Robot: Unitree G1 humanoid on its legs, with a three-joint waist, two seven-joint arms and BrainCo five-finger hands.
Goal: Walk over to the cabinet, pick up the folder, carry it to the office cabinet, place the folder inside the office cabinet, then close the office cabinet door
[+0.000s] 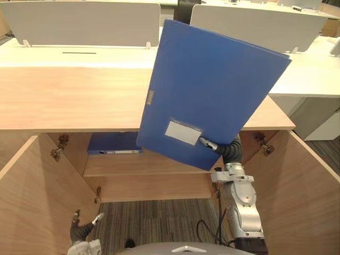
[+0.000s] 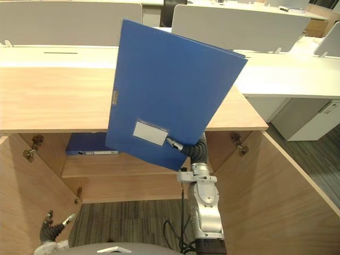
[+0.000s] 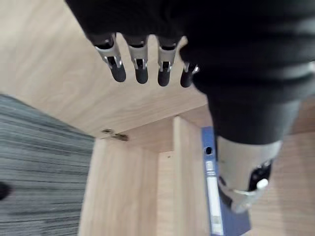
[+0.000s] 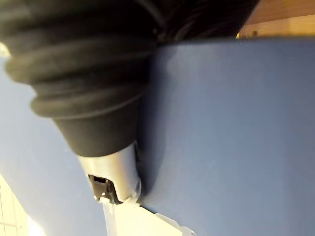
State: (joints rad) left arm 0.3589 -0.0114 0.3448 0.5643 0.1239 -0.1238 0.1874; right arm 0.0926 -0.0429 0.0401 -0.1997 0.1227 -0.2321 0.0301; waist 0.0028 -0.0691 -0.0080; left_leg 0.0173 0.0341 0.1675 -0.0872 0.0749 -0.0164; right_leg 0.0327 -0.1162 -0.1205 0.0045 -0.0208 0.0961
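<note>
blue folder (image 1: 212, 90) is held up in front of the office cabinet (image 1: 74, 101), tilted above its wooden top, with its lower edge just over the open front. it is probably held this high to clear the top before going down to the shelf (image 1: 149, 166) inside the cabinet. the right hand (image 1: 209, 143) grips it at that lower edge. the thumb is clamped on the front face just beside the white label (image 1: 183, 132); the fingers are hidden behind the folder, so this reads as a tight pinch. both cabinet doors (image 1: 297, 191) stand swung out. a second blue binder (image 1: 114, 143) lies flat on the shelf toward the cabinet's left side, so the spare room is to the binder's right. the left hand (image 1: 82, 229) hangs low by the cabinet's left door, fingers straight and loose, holding nothing.
</note>
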